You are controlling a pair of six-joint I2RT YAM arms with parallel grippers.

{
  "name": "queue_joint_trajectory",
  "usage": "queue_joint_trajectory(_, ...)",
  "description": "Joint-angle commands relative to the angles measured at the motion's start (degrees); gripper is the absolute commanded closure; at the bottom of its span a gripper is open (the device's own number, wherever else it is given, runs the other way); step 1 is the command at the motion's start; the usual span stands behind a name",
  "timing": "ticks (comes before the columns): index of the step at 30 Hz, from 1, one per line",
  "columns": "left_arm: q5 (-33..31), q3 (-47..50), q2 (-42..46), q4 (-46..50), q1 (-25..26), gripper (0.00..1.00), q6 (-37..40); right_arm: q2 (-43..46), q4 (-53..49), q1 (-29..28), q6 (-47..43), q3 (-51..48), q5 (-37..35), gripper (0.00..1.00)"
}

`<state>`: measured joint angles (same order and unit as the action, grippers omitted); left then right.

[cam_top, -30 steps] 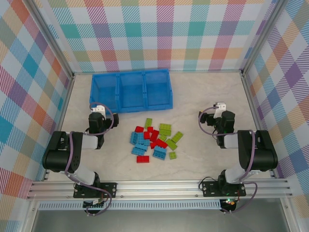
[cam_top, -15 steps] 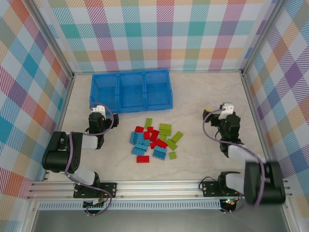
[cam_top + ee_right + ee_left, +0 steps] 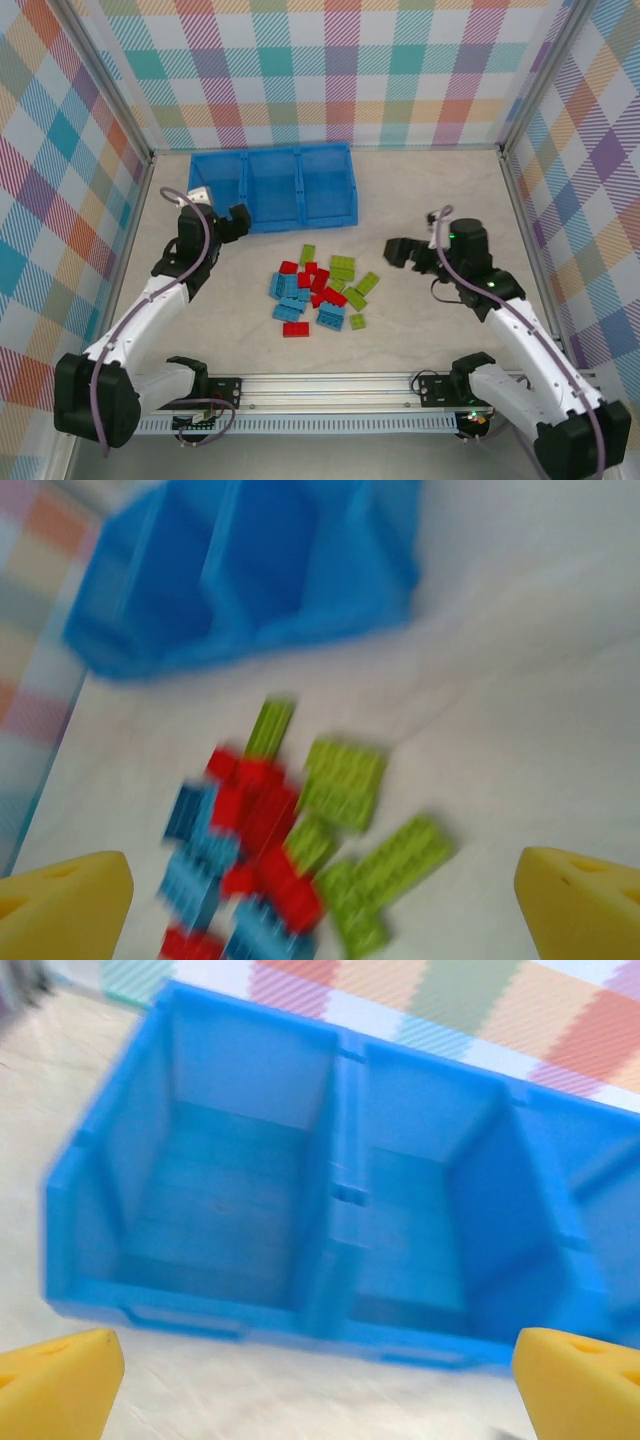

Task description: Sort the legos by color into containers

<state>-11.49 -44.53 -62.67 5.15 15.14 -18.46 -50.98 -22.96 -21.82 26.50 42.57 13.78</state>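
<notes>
Both arms have just unfolded: left gripper [image 3: 237, 219] near the 3 empty containers [image 3: 320, 217] upper left, right gripper [image 3: 396, 251] right of the centre legos [image 3: 318, 290]. Both claws apart, empty; sorting is only starting.

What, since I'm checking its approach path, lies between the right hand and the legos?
In the top view, a bare stretch of table runs from the open right hand to the legos, with nothing in between.

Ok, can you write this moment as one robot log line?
left gripper: open, by tray | right gripper: open, by legos | legos: mixed pile on table | tray: no legos inside
</notes>
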Motion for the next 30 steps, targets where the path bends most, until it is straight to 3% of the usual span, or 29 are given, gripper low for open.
queue_joint_trajectory(1, 9.7, -4.3, 0.3, 20.7, 4.5, 0.02, -7.3, -3.2, -10.5, -8.5, 3.3, 4.4, 3.2, 0.02)
queue_joint_trajectory(5, 17.7, -5.5, -3.2, 27.7, 9.3, 0.05, -6.3, -9.2, -12.7, -20.3, 4.7, 9.0, -0.4, 0.01)
queue_joint_trajectory(10, 16.0, -3.4, -8.8, 30.0, 12.6, 0.11, -5.6, -15.8, -12.7, -30.8, 5.3, 13.9, -5.1, 0.01)
queue_joint_trajectory(14, 18.1, -2.5, -13.3, 27.1, 12.6, 0.24, -6.3, -18.5, -9.3, -36.0, 7.6, 14.8, -6.9, 0.01)
queue_joint_trajectory(17, 16.4, -2.7, -15.8, 24.7, 12.6, 0.38, -5.5, -19.6, -7.6, -38.8, 8.8, 15.0, -8.6, 0.01)
queue_joint_trajectory(30, 21.3, -3.1, -27.7, 17.3, 12.6, 0.65, -5.3, -18.7, -6.6, -40.4, 11.6, 13.8, -10.6, 0.0)
